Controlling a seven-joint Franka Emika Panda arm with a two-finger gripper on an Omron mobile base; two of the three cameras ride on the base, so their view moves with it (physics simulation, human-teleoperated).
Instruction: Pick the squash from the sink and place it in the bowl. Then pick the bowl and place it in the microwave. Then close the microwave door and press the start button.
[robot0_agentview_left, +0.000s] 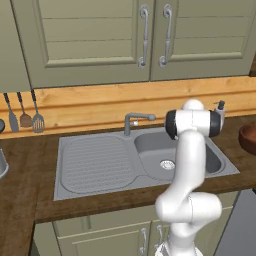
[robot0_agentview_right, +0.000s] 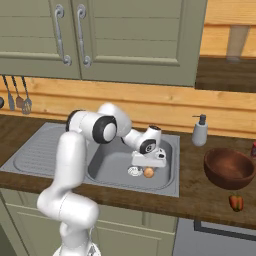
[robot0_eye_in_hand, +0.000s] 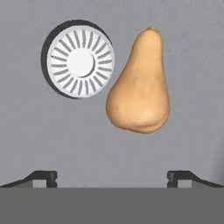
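- squash (robot0_eye_in_hand: 139, 85) lies flat on sink (robot0_agentview_right: 107, 167) floor, drain (robot0_eye_in_hand: 78, 60) just beside at 10 o'clock
- gripper (robot0_eye_in_hand: 112, 177) above it, jaws wide apart, nothing held, likely lining up to straddle it
- bowl (robot0_agentview_right: 229, 167) waits on counter, 3 o'clock of basin

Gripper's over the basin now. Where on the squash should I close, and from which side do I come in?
Come straight down from above: the squash lies flat on the sink floor beside the drain, free all round. Close across its narrower neck or mid-body rather than the bulbous end, jaws set across its long axis. The gripper is open but sits off its fat end, so it probably needs shifting over first.
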